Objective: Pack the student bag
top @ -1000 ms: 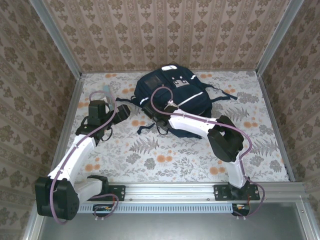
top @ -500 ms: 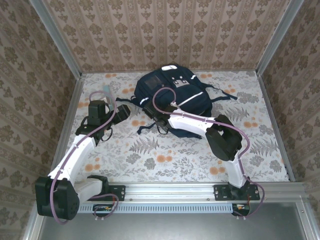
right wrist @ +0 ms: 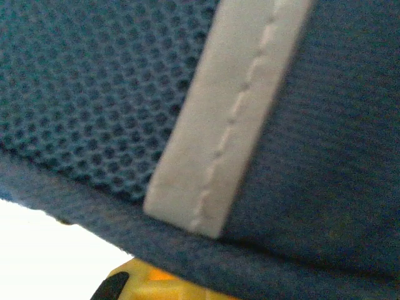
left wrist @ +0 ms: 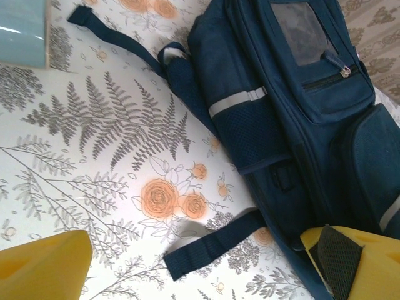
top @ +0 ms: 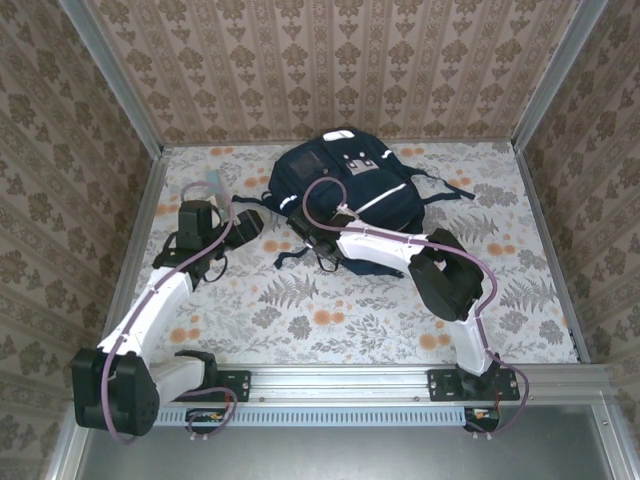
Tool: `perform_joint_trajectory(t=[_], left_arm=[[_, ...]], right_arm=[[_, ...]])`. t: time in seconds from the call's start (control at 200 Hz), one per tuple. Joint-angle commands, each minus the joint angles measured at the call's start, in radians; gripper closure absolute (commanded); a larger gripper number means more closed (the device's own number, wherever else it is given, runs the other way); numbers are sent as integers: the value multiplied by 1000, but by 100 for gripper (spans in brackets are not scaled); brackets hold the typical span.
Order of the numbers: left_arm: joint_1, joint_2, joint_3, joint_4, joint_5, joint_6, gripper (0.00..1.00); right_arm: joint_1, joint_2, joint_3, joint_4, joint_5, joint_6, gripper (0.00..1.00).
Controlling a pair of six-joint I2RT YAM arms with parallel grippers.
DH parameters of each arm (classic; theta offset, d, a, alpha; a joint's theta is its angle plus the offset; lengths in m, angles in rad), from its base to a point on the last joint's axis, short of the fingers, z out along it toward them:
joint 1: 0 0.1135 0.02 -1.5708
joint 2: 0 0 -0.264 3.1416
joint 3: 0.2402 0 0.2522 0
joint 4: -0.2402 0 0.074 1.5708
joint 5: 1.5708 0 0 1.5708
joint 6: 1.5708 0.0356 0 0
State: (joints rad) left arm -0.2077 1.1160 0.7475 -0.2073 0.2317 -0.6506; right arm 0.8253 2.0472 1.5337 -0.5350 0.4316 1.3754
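Shows the left gripper released, its yellow fingers wide apart in the lower corners of the left wrist view, with a dark strap between them on the floral table. Places the right gripper mid-frame in the top view, against the lower left edge of the student bag; cannot tell its grip. Finds blue mesh and a white stripe close up. Puts the bag upper centre, flat on the table.
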Motion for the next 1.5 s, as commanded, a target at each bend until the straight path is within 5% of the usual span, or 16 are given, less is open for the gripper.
perform_joint_trajectory(t=[0.0,0.23,0.535,0.75,1.0,1.295,1.495], left_arm=[[8,41,-12,72,109,-50,5],[-15,197,3,298,307,-156,18],[-121,420,105,455,340,-248,29],[-119,563,228,463,343,-308,30],[-128,684,313,480,353,-323,47],[-129,789,374,564,439,-359,49],[-131,827,399,587,458,-371,62]], right_arm=[[-24,-72,-35,103,-83,-198,100],[-48,-147,-114,263,-311,-447,100],[-85,-213,-178,271,-425,-547,100],[-100,-233,-203,272,-444,-570,100],[-99,-224,-204,285,-462,-562,100],[-100,-217,-198,277,-476,-564,100],[-100,-210,-195,273,-481,-561,100]])
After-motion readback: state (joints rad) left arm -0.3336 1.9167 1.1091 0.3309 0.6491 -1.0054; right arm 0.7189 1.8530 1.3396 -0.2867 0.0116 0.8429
